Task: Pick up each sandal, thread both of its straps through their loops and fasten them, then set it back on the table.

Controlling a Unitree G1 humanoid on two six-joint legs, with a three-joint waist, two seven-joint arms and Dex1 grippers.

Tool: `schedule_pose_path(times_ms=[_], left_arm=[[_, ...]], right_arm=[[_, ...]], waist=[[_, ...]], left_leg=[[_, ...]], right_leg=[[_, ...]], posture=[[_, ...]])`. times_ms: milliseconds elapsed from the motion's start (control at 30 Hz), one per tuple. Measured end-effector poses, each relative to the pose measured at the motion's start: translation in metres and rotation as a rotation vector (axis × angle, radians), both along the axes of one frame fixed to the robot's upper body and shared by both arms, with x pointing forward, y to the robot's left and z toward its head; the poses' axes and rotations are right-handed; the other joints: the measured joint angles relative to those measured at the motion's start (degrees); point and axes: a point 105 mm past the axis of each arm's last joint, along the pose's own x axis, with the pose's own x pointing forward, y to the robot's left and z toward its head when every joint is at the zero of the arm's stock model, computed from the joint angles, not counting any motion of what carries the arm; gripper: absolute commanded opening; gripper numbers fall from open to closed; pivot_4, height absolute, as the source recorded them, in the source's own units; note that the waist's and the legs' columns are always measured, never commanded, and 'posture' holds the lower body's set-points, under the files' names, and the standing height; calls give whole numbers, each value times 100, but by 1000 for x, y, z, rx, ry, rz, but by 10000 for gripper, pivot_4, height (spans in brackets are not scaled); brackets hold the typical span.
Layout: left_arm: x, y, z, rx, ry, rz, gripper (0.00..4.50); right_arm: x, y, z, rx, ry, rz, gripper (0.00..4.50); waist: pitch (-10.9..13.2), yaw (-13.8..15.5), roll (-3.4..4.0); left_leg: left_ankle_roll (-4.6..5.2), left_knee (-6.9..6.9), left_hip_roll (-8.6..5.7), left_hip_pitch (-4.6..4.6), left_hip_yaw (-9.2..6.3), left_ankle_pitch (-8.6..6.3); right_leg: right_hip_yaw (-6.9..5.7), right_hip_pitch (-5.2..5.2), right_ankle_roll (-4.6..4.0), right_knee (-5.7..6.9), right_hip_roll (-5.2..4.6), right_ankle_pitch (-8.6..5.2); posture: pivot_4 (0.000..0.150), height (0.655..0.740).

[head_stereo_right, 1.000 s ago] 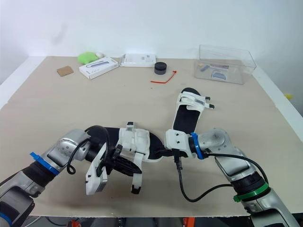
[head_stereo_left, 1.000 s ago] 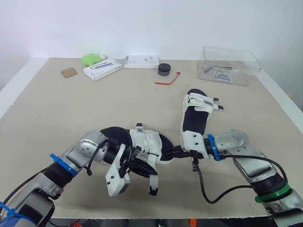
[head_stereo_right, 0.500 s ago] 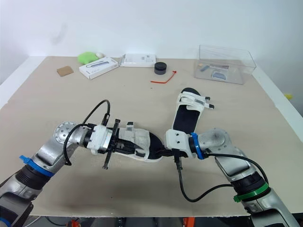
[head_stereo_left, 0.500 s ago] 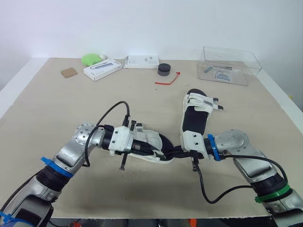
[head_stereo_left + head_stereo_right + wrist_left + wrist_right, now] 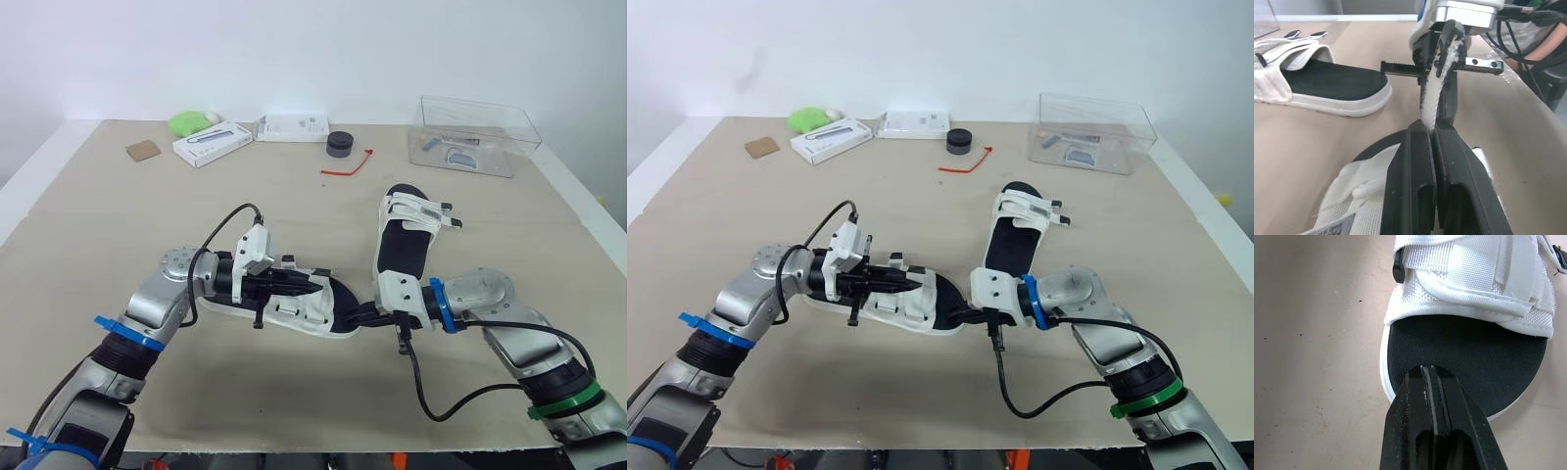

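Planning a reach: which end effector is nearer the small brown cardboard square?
Left. Both grip the white strapped sandal: left end effector at its straps, closer to the square; right end effector at its opposite end, farther.

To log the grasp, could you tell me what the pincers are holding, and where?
Both hold the near sandal: the left pincer is shut on a white strap, the right pincer on its sole's end.

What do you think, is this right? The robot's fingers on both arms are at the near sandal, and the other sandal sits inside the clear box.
Not quite. The other sandal lies on the table, outside the clear box, as the left eye view shows. The rest holds: the left fingers and right fingers are both at the near sandal.
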Motion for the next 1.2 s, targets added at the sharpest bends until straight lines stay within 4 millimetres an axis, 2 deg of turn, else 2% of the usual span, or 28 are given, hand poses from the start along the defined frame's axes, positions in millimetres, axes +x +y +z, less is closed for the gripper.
schedule_pose_path(times_ms=[400, 600, 900, 1000, 1200], left_arm=[[-1, -9, 10, -24, 9, -74, 890], [5, -4, -2, 5, 97, -53, 890], [19, -4, -11, 50, 66, -21, 890], [21, -3, -13, 66, 56, -13, 8743], [36, 5, -18, 99, 15, 72, 8743]], right_arm=[[0, -1, 0, 2, -4, -9, 0], [-1, 0, 0, 4, -8, -14, 0], [-1, 0, -1, 8, -12, -27, 0], [-1, 0, -1, 8, -11, -27, 0], [-1, 0, -1, 8, -12, -25, 0]], waist=[[0, -1, 0], [-1, -1, -1], [-3, -1, -1], [-3, -1, -1], [-3, -2, -1]], left_leg=[[0, 1, -1, 1, 0, 0], [0, 1, -2, 1, 0, 0], [0, 3, -2, 8, 0, 0], [0, 4, -2, 9, 0, 1], [0, 4, -2, 8, 0, 0]], right_leg=[[1, 1, 1, 0, -1, 0], [0, 1, 1, 0, -1, 0], [-1, 8, 2, 2, 0, 2], [-1, 10, 3, 2, 0, 3], [0, 9, 3, 2, 0, 3]], posture=[[1500, 7400], [1500, 7400], [1500, 7400], [1500, 7400], [1500, 7400]])
